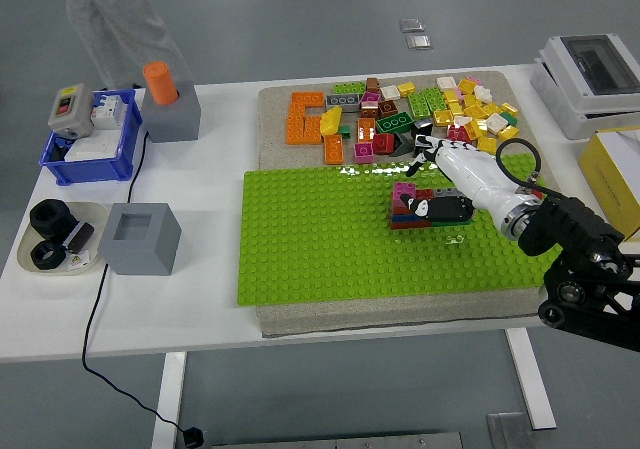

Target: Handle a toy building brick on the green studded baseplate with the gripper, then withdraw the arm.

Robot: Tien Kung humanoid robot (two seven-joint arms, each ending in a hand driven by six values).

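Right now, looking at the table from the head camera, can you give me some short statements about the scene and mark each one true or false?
1. The right hand is over the small brick stack on the green baseplate. True.
2. The orange cylinder lies flat inside the blue bin. False: it stands upright on a grey block, beside the bin.
3. Loose bricks are piled beyond the baseplate's far edge. True.
4. The left hand is reaching over the baseplate. False: no left arm shows in this view.
5. The hollow grey cube sits on the baseplate. False: it sits on the white table, left of the baseplate.
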